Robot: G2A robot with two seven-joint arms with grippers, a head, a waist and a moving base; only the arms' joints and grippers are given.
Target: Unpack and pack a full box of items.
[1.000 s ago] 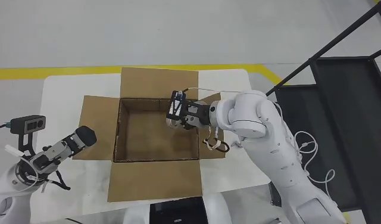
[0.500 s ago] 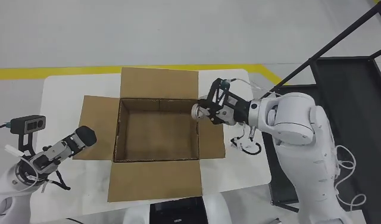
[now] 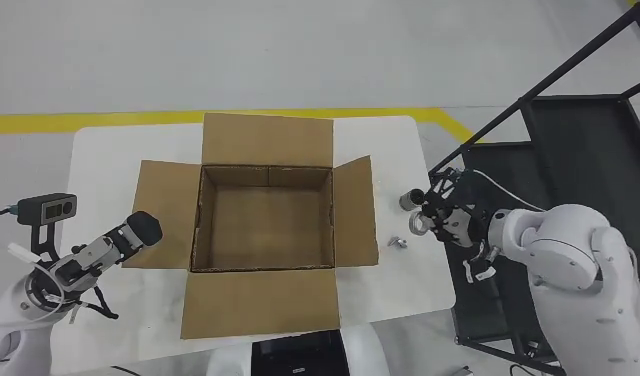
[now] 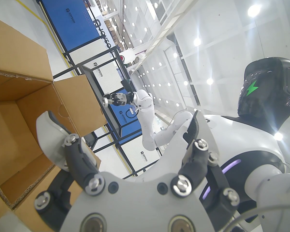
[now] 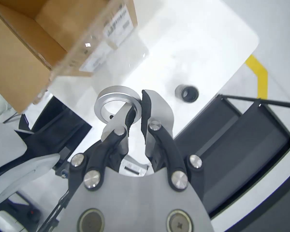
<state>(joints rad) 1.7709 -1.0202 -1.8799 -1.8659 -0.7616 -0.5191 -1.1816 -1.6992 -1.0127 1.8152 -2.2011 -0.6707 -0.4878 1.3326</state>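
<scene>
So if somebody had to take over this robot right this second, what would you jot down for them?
Right gripper: shut on a metal ring, held over the table's right side, clear of the box.
Left gripper: open, holding nothing, beside the box's left flap.
Things: a small dark cylinder lies on the table beyond the ring; the box stands open and looks empty from above.
Done: unpacking, it seems, apart from this ring.
Left: set the ring down, then pack everything back.
</scene>
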